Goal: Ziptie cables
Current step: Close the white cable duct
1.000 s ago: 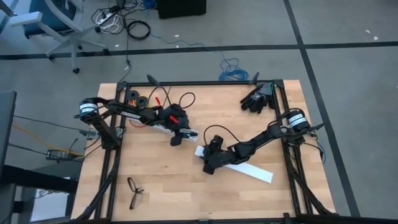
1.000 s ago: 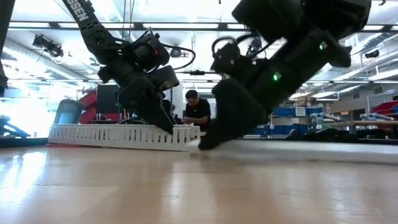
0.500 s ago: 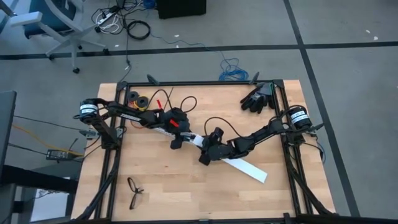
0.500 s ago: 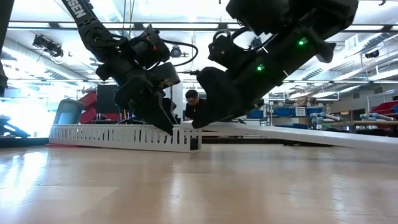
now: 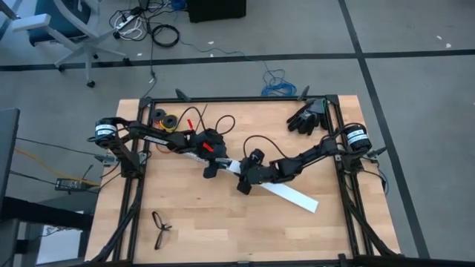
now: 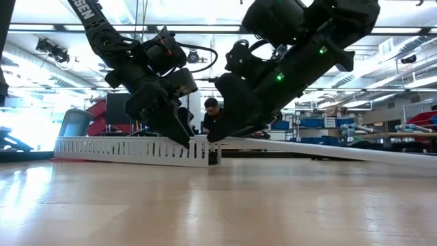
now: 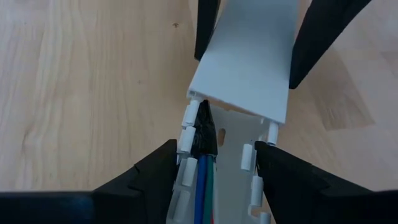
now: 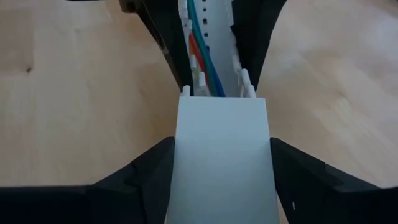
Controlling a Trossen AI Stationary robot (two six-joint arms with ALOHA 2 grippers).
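As my right gripper point(image 5: 243, 183), clamped on the white cover point(image 5: 286, 194), swung it toward mid-table, its end met the slotted rail point(image 7: 217, 168) gripped by my left gripper point(image 5: 211, 170), cables point(image 7: 202, 180) inside, ziptie unseen.

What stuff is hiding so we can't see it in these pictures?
- The ziptie: no view shows it.
- The cables: only a short stretch shows in the wrist views; the white cover and the picture edges hide the rest.
- The slotted rail: in the high view the left gripper covers part of it.
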